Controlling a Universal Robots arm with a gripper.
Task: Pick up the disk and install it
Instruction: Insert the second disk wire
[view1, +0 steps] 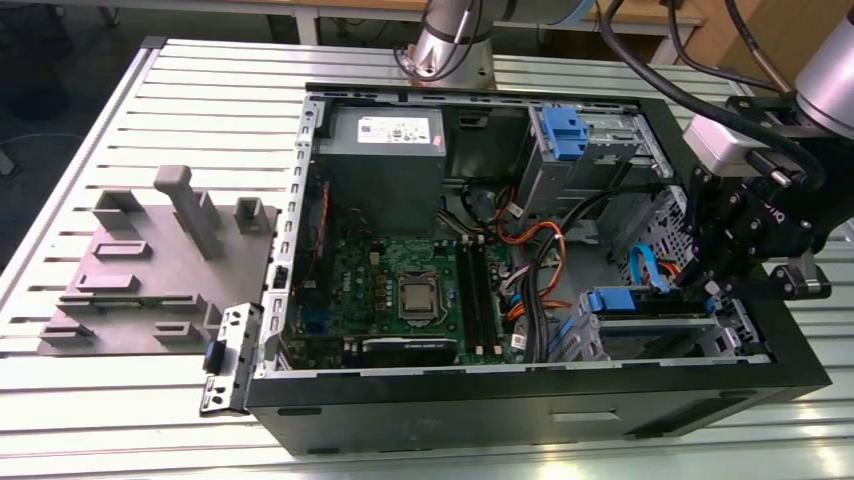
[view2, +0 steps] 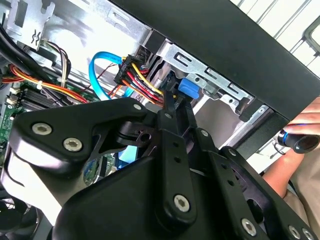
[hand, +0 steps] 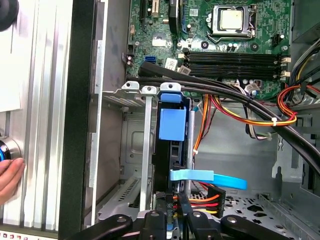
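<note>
Slatted metal table (view1: 80, 180) carries one open computer case (view1: 534, 400); one disk (hand: 170, 150), dark with blue rails, sits upright in its bay; gripper (hand: 172, 210) at its cabled end, grip unclear.

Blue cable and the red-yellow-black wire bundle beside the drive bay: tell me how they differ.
The blue cable is one flat band of a single colour; the wire bundle is several thin separate wires in red, yellow and black. The blue cable lies higher across the bay; the wire bundle sits just under it. Both end close together beside the disk.
</note>
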